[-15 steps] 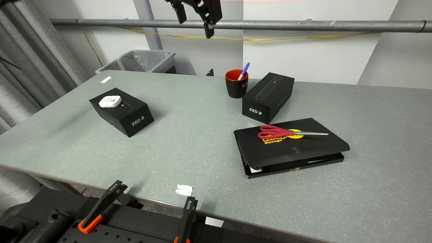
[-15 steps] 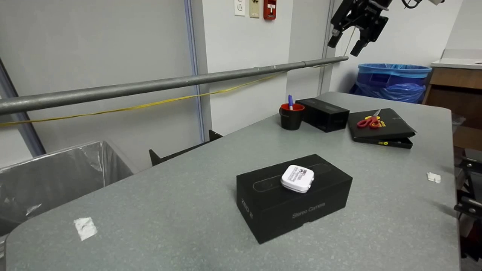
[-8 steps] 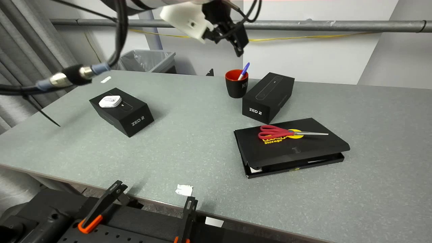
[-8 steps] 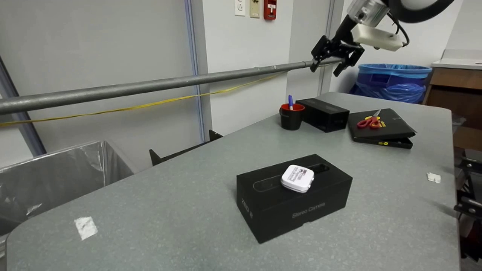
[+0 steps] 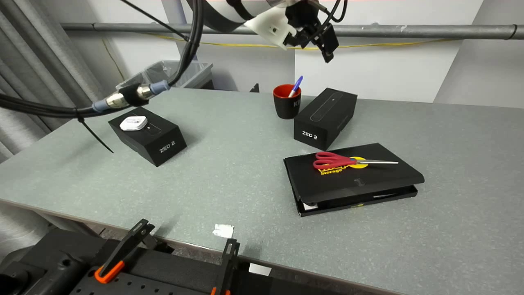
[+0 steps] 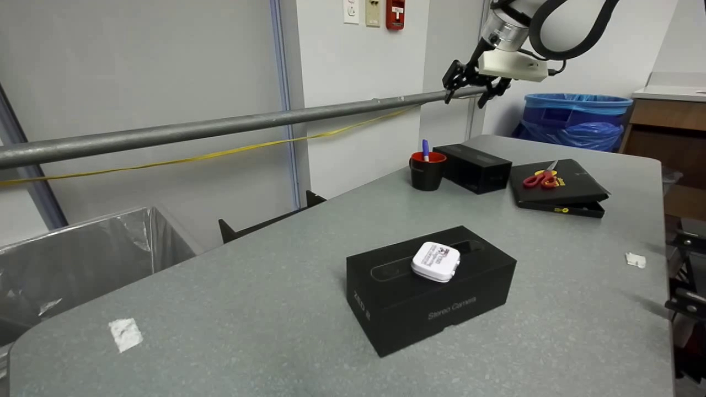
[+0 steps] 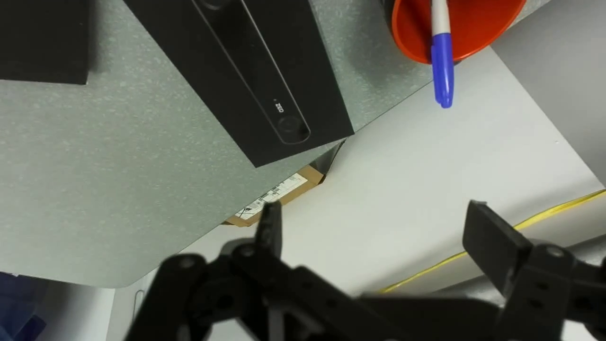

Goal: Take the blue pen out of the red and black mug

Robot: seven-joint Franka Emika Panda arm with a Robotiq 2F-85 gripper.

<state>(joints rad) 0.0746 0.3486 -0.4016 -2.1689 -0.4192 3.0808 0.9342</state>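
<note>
The mug, black outside and red inside, stands upright near the back table edge in both exterior views [image 5: 286, 107] [image 6: 426, 177]. Its red inside shows in the wrist view [image 7: 478, 28]. The blue pen [image 5: 298, 83] leans in the mug with its blue cap end above the rim; it also shows in the wrist view [image 7: 443, 71]. My gripper [image 6: 465, 103] is open and empty, high above the table, above and to the side of the mug. In the wrist view its jaws [image 7: 374, 208] stand wide apart with only wall behind them, well away from the pen.
A black box [image 5: 325, 116] stands right beside the mug. A black folder [image 5: 356, 180] with red scissors [image 5: 333, 160] lies nearer the front. Another black box [image 6: 430, 298] carries a white case [image 6: 436, 261]. A metal pipe [image 6: 248, 124] runs along the wall.
The arm has come lower into both exterior views. My gripper has moved right in an exterior view, and left and down in an exterior view. Mug and pen have not moved.
</note>
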